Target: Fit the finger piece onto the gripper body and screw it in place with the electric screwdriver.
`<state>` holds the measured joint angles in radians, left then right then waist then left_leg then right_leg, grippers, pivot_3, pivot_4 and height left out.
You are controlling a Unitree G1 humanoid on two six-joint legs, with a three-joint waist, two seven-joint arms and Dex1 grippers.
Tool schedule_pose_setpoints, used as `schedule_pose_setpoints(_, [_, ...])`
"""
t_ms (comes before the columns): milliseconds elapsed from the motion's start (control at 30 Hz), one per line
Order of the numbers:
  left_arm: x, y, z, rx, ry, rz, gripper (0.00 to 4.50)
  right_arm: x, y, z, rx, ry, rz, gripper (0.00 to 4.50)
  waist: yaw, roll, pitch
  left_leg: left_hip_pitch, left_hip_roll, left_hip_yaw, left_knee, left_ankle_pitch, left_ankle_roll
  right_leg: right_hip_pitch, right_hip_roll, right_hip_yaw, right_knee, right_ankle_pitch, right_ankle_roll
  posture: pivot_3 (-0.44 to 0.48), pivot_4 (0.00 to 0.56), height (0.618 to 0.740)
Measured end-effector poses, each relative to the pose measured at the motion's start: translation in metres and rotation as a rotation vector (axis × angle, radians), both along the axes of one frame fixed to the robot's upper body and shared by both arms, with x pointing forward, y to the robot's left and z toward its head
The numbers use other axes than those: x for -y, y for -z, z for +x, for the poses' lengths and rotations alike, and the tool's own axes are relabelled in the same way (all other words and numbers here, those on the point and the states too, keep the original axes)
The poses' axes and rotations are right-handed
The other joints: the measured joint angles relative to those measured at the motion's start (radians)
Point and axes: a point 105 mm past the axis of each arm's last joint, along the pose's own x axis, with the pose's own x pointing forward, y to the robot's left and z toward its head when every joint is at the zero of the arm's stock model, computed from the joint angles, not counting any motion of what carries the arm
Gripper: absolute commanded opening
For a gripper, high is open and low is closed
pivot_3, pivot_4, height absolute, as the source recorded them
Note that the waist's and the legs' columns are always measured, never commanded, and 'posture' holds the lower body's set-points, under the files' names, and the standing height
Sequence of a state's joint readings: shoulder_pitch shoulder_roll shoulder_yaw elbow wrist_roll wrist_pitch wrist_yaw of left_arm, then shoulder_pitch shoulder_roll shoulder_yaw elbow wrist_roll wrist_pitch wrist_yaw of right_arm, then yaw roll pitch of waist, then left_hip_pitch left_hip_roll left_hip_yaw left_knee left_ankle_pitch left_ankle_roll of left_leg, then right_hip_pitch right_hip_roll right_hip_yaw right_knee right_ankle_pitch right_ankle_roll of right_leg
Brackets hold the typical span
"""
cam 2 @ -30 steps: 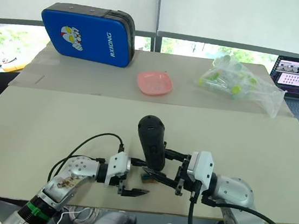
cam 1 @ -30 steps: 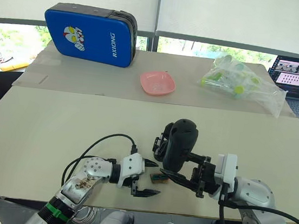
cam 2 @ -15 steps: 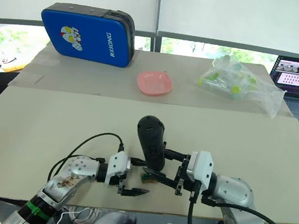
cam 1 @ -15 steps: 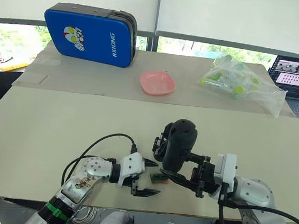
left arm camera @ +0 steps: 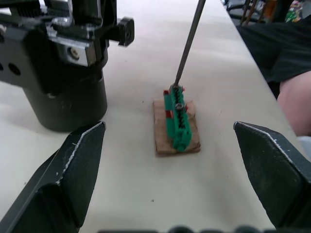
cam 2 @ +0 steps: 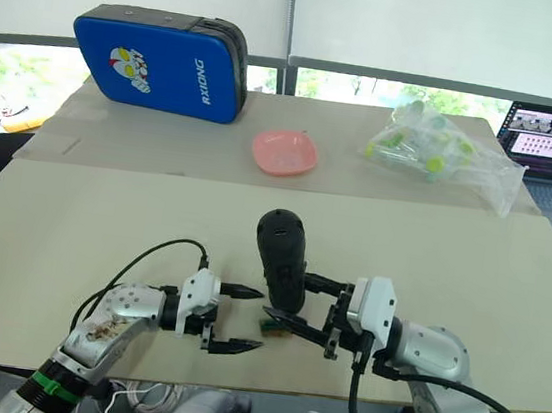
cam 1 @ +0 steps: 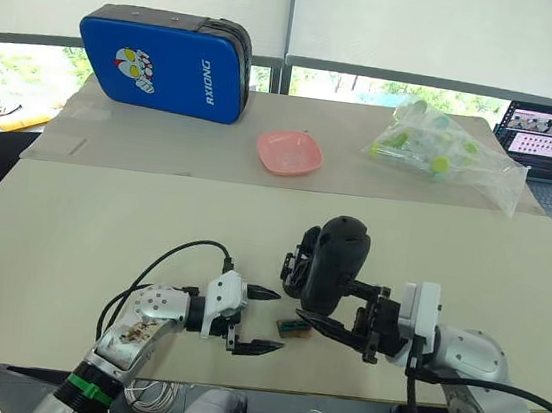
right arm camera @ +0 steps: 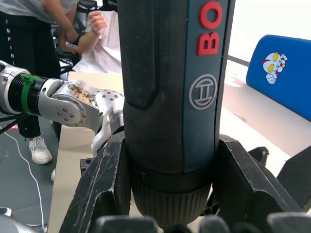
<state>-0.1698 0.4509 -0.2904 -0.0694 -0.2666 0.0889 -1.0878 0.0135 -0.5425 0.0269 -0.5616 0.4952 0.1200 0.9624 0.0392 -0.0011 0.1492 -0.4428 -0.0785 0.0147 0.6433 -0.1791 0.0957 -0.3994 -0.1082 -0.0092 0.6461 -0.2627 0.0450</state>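
Currently the right gripper [cam 1: 334, 326] has its fingers closed around the electric screwdriver [cam 1: 332, 264], held upright at lower centre of the head view, presumably so the bit points straight down. In the left wrist view the thin bit [left arm camera: 189, 40] touches a screw on the small green-and-brown block [left arm camera: 176, 124], probably to pick one up. The left gripper [cam 1: 250, 318] sits just left of the block at lower centre, fingers spread wide and holding nothing, likely poised to steady the block or stand clear. The gripper body [cam 1: 296, 266] stands on the counter [cam 1: 102, 226] right behind the screwdriver, partly hidden. I cannot make out the finger piece. Fitting looks not yet begun.
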Motion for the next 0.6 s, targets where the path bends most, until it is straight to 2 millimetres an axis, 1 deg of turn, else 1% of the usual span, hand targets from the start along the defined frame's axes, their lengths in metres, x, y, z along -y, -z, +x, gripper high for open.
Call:
schedule_pose_setpoints(100, [0.000, -0.003, -0.001, -0.002, 0.015, -0.014, 4.50, 0.000, -0.003, 0.000, 0.006, -0.002, 0.008, 1.90, 0.000, 0.000, 0.000, 0.000, 0.000, 0.000, 0.000, 0.000, 0.000, 0.000, 0.000, 0.000, 0.000, 0.000, 0.000, 0.000, 0.150, 0.740])
schedule_pose_setpoints(233, [-0.006, -0.011, 0.001, 0.002, 0.026, -0.042, 4.50, 0.000, -0.011, -0.004, 0.027, -0.021, 0.024, 1.90, 0.000, 0.000, 0.000, 0.000, 0.000, 0.000, 0.000, 0.000, 0.000, 0.000, 0.000, 0.000, 0.000, 0.000, 0.000, 0.000, 0.150, 0.740])
schedule_pose_setpoints(367, [-0.013, -0.022, -0.001, -0.017, 0.060, -0.094, 4.50, 0.003, -0.017, -0.005, 0.025, -0.023, 0.031, 1.90, 0.000, 0.000, 0.000, 0.000, 0.000, 0.000, 0.000, 0.000, 0.000, 0.000, 0.000, 0.000, 0.000, 0.000, 0.000, 0.000, 0.150, 0.740])
schedule_pose_setpoints(600, [-0.027, -0.045, 0.001, -0.015, 0.097, -0.147, 4.50, 0.003, -0.037, -0.011, 0.050, -0.038, 0.044, 1.90, 0.000, 0.000, 0.000, 0.000, 0.000, 0.000, 0.000, 0.000, 0.000, 0.000, 0.000, 0.000, 0.000, 0.000, 0.000, 0.000, 0.150, 0.740])
